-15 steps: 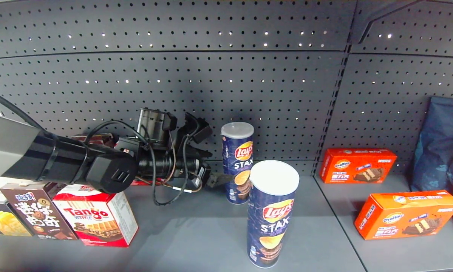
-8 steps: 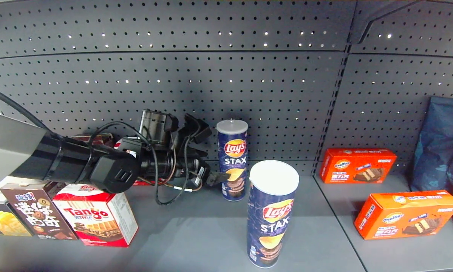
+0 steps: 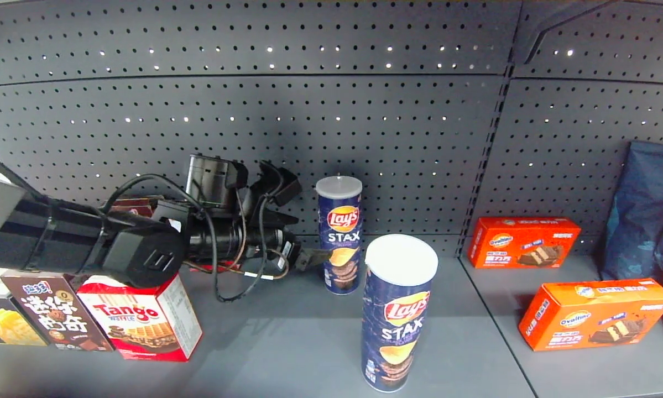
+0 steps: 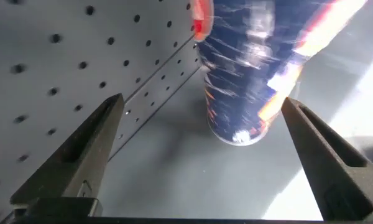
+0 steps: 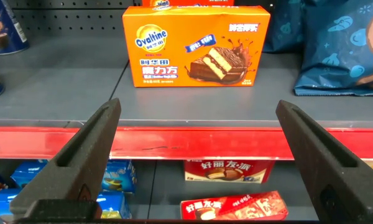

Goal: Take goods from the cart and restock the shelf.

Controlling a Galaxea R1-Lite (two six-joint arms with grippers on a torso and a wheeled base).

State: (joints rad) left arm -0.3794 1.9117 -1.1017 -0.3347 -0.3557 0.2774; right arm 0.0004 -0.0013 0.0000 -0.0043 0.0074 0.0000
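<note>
Left arm (image 3: 88, 243) level across shelf (image 3: 287, 331); left gripper (image 4: 202, 102) jaws open, just beside rear chips can (image 3: 339, 232) (upright, ungripped). Right gripper (image 5: 199, 109) jaws open, facing orange box (image 5: 196, 46).

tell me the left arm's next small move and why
Probably draw the left claw straight back from the rear chips can. The claw is open and the can stands upright on the shelf, ungripped, so it looks placed. A straight retreat should keep from knocking it.
</note>
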